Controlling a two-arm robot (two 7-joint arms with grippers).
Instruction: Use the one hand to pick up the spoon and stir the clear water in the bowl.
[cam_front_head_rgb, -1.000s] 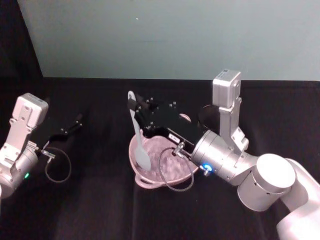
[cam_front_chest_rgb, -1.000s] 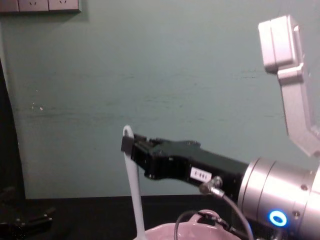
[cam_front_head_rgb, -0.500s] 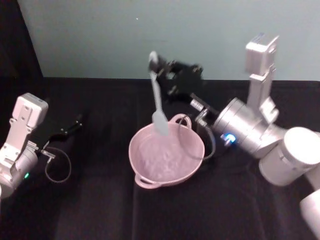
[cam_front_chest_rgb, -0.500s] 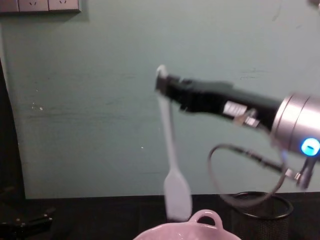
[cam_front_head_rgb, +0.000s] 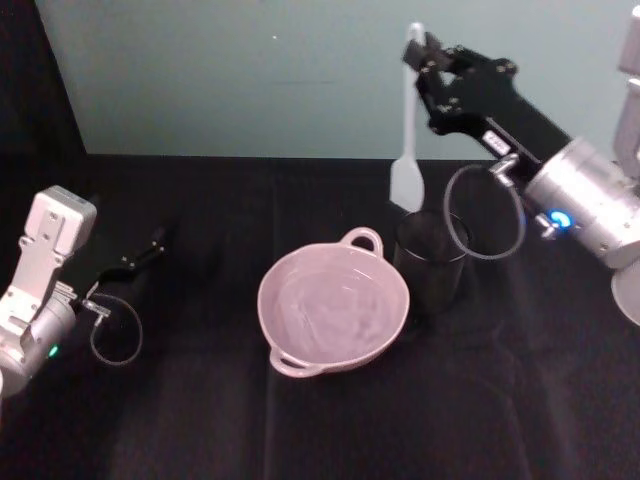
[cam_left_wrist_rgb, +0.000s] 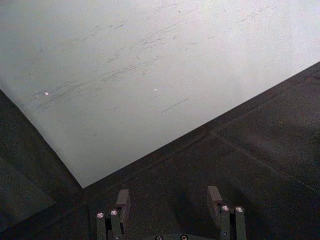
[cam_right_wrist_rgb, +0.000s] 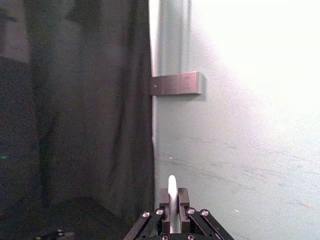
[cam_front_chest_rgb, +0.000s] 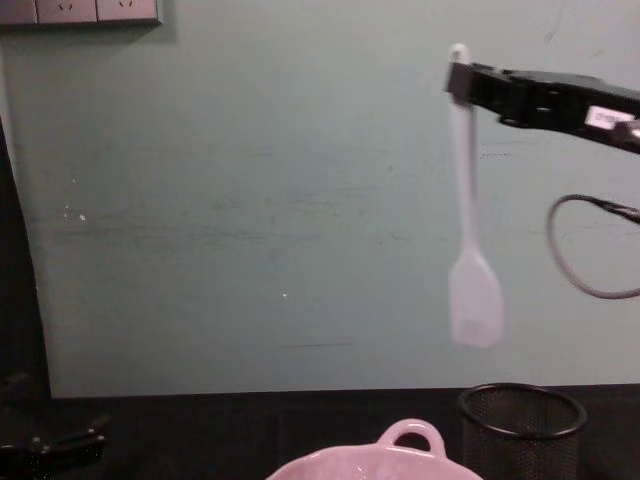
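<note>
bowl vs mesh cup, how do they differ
The bowl is pale pink, glossy and solid; the mesh cup is black see-through wire. The bowl is wide and shallow with loop handles on its rim; the cup is narrower, taller and handle-free. The bowl holds clear water; the cup looks empty, with the spoon hanging above it from the right hand. Both stand upright on the black table, side by side.

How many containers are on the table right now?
2. The pink bowl sits mid-table; the black mesh cup stands just to its right, under the spoon hanging from the right gripper.
</note>
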